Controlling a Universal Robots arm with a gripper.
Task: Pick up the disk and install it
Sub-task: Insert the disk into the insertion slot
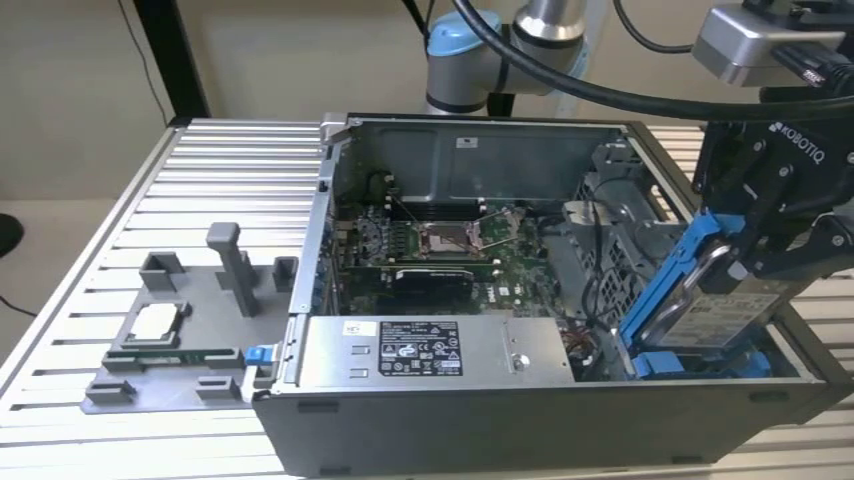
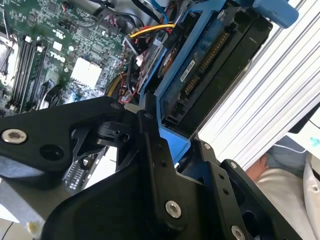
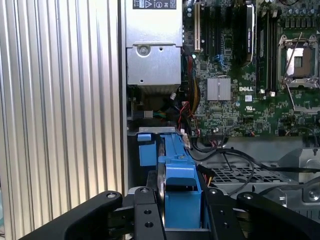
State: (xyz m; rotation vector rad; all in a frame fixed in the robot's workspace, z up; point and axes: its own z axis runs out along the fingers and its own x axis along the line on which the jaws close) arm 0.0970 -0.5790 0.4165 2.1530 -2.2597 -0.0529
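- The tool is clamped on the upper end of the disk, one black finger on each side of its blue carrier bracket.
- The disk stands on edge and steeply tilted. Its long axis runs from its low end, down inside the computer case, up towards the exterior view's right.
- Its white label faces outward, towards the case's near wall in the exterior view, and the blue bracket frames the edge towards the motherboard.
- The low end sits among the blue bay fittings in the case's near corner on the exterior view's right, just beside the grey power supply. I cannot tell whether it is fully seated.
- In the first wrist view the disk is seen edge-on, running straight away from the tool into the bay.
- In the second wrist view the disk shows its dark underside and connector pins beyond the tool.
- The case lies open on the slatted metal worktop.
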